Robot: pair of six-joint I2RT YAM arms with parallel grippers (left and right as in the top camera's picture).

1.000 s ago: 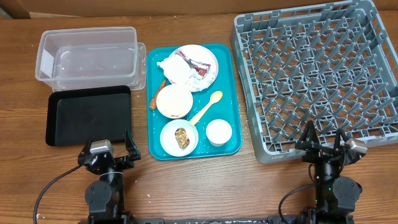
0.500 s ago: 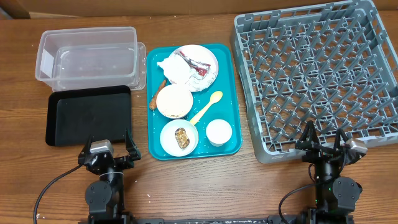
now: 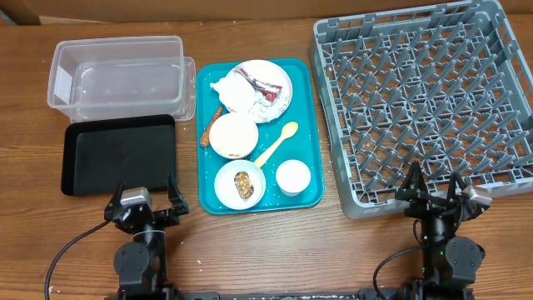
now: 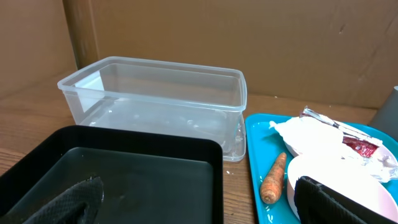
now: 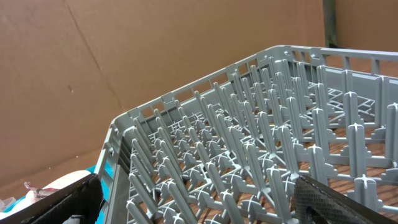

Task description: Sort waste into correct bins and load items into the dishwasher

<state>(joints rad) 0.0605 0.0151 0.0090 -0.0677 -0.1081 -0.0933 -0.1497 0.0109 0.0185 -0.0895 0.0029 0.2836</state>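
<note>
Both arms sit at the near edge of the table [image 3: 250,250]. The left hand [image 3: 141,200] has its fingers spread wide with only air between them, just on the near side of the black tray [image 3: 121,154]. The right hand [image 3: 433,190] is spread just as wide at the near edge of the grey dish rack [image 3: 420,104] (its wrist view looks straight across the rows of upright pegs [image 5: 261,124]).

The clear tub [image 3: 117,79] stands at the far left. The black tray lies directly on its near side, their edges meeting or nearly so. Between these two and the rack lies the teal tray [image 3: 304,108], which carries everything else.

- **Far end:** the white plate [image 3: 268,70] carries the crumpled napkin [image 3: 233,93] on its left and the red-and-white wrapper [image 3: 260,83] against the napkin's right side.
- **Left edge:** the orange-brown stick [image 3: 211,124] lies slantwise on the teal tray, beside the plate and the middle bowl [image 3: 232,133].
- **Middle bowl:** it shows a few pale specks near its near rim (too small to say what they are).
- **Near end:** the near bowl [image 3: 223,187] holds the brown chunk [image 3: 243,184].
- **Near right:** the small cup [image 3: 292,177] stands just right of the near bowl.
- **Between bowl and cup:** the yellow spoon [image 3: 277,143] lies diagonally between the middle bowl and the cup, its scoop end pointing far and right.
</note>
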